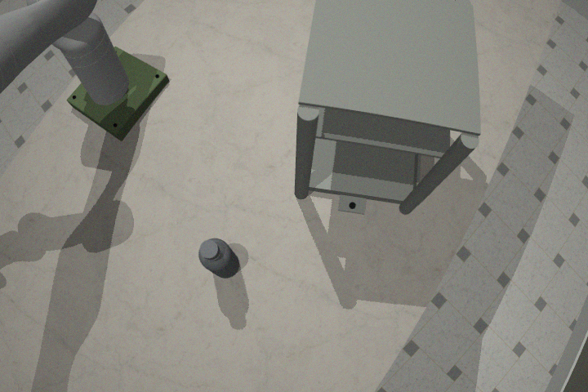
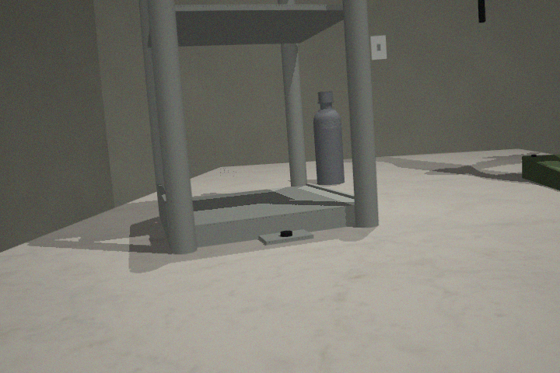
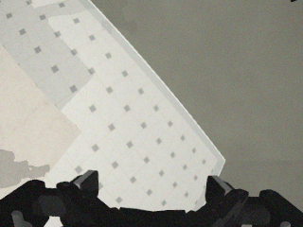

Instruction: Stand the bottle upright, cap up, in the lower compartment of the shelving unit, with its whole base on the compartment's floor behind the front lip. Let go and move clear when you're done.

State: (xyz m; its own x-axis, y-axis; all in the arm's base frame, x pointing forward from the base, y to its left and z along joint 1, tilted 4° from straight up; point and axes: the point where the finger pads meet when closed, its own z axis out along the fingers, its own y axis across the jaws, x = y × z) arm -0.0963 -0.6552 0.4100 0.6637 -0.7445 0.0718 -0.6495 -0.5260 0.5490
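A grey bottle stood upright, cap up, on the worktop behind the shelving unit, toward the far edge. A green base plate sat at the worktop's right edge.
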